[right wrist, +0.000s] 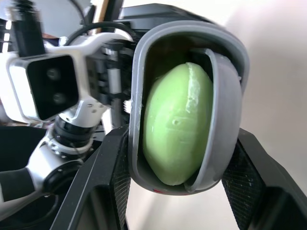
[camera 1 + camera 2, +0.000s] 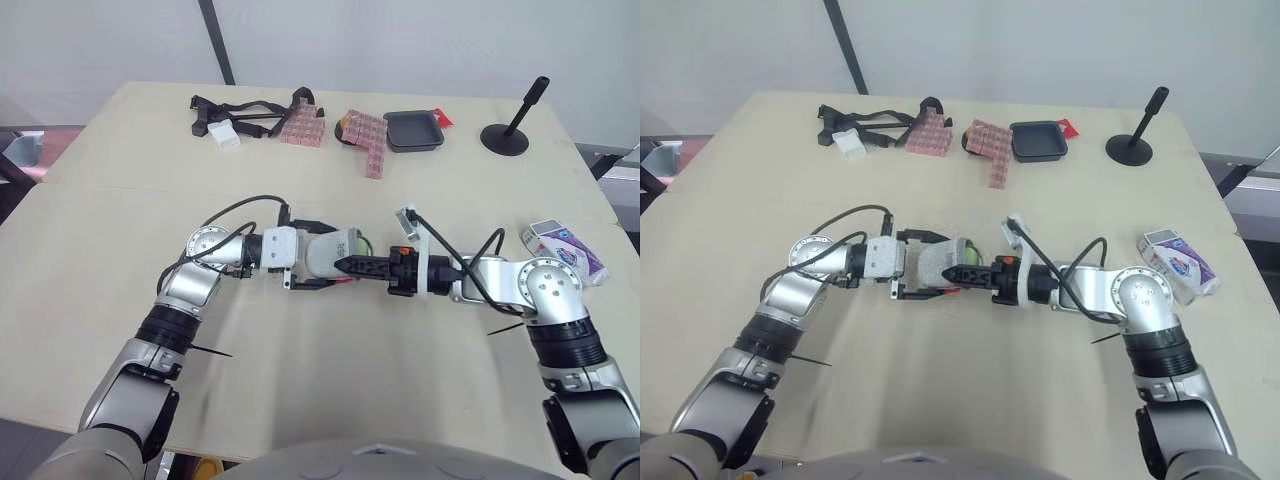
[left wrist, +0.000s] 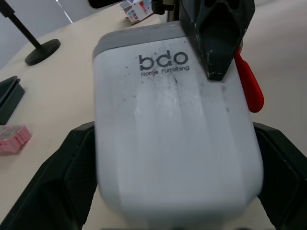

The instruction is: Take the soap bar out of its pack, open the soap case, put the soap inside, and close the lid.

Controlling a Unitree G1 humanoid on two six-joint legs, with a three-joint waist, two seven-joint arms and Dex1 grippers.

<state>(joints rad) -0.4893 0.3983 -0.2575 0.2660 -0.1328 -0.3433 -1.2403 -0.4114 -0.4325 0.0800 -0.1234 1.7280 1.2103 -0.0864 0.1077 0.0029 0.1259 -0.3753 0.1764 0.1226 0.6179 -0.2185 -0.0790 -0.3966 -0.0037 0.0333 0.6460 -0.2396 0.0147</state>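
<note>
The white and grey soap case (image 2: 935, 262) hangs just above the middle of the table, between my two grippers. My left gripper (image 2: 322, 255) is shut on its body, one finger (image 3: 72, 163) on each side. The lid stands partly open, and the green soap bar (image 1: 177, 129) lies inside. My right gripper (image 2: 350, 265) meets the case from the other end, with its fingers (image 1: 108, 172) closed against the sides at the lid end. The purple and white soap pack (image 2: 565, 250) lies on the table at the right, beside my right arm.
Along the far edge lie a black strap assembly (image 2: 235, 108), a small white piece (image 2: 225, 135), pink blocks (image 2: 303, 125), a black tray (image 2: 414, 130) and a black stand (image 2: 507, 135). A red tab (image 3: 249, 86) shows beside the case.
</note>
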